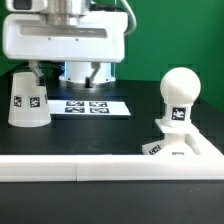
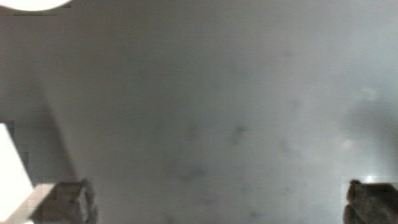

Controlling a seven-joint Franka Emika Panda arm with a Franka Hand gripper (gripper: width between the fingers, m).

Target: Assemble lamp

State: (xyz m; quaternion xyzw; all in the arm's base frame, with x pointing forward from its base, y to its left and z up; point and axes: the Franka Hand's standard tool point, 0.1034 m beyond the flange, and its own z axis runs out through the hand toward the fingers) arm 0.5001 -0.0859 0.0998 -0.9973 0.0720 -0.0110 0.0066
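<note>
The white tapered shade (image 1: 28, 100) stands wide end down on the dark table at the exterior view's left. The ball-shaped bulb (image 1: 180, 88) stands upright on the flat square base (image 1: 180, 148) at the right, by the rail's corner. My gripper (image 1: 65, 72) hangs low over the table just in front and right of the shade, open and empty. In the wrist view the gripper (image 2: 214, 205) has its two fingertips (image 2: 57, 203) far apart over bare grey table. No lamp part lies between them.
The marker board (image 1: 92, 106) lies flat behind the gripper, in the middle. The long white border rail (image 1: 70, 168) runs along the front and turns up at the right. The arm's white pedestal (image 1: 88, 72) stands at the back.
</note>
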